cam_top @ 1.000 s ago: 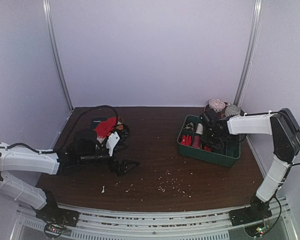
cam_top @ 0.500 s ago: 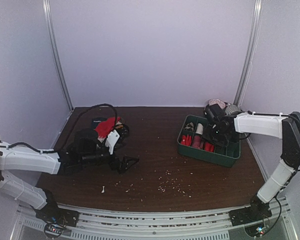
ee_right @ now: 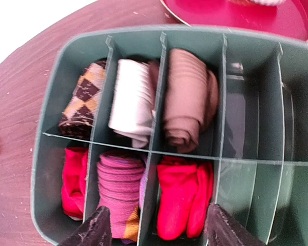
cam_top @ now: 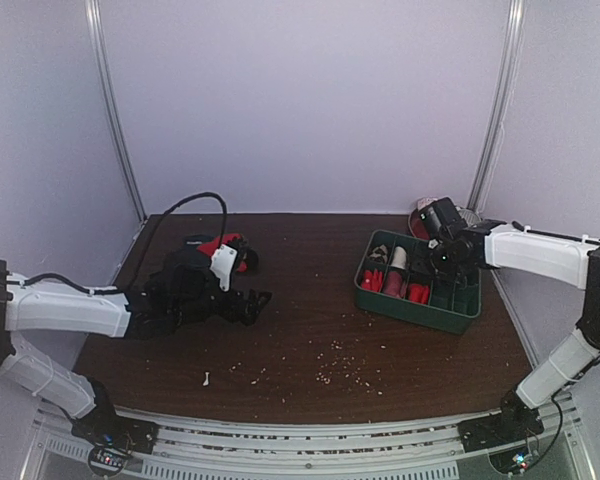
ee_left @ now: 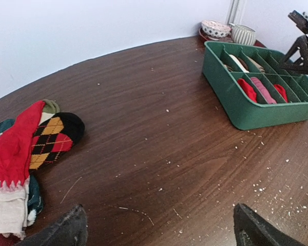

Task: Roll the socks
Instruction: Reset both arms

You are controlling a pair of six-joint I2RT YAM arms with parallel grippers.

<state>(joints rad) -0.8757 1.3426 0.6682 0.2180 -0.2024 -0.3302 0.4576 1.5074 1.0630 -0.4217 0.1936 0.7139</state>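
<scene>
Loose socks lie in a pile at the table's back left (cam_top: 220,248): a flat bright red sock with a white end (ee_left: 13,151) beside an argyle one (ee_left: 54,139). My left gripper (cam_top: 252,303) (ee_left: 161,230) stands open over bare wood to the right of the pile, holding nothing. The green divided tray (cam_top: 458,318) (ee_right: 46,154) holds rolled socks, among them a tan-brown roll (ee_right: 187,102) and a red roll (ee_right: 185,197). My right gripper (cam_top: 444,250) (ee_right: 159,228) hovers open above the red roll, apart from it.
The tray also holds argyle (ee_right: 82,100), white (ee_right: 131,100), pink (ee_right: 118,187) and another red roll (ee_right: 74,179); its right-hand compartments hold nothing. A red plate (ee_right: 246,18) with a bowl (ee_left: 215,28) and a cup (ee_left: 242,34) stands behind the tray. Crumbs (cam_top: 340,375) dot the front of the table.
My right gripper has risen up and back out of the tray and its jaws have widened. My left gripper has shifted a little farther back, toward the sock pile.
</scene>
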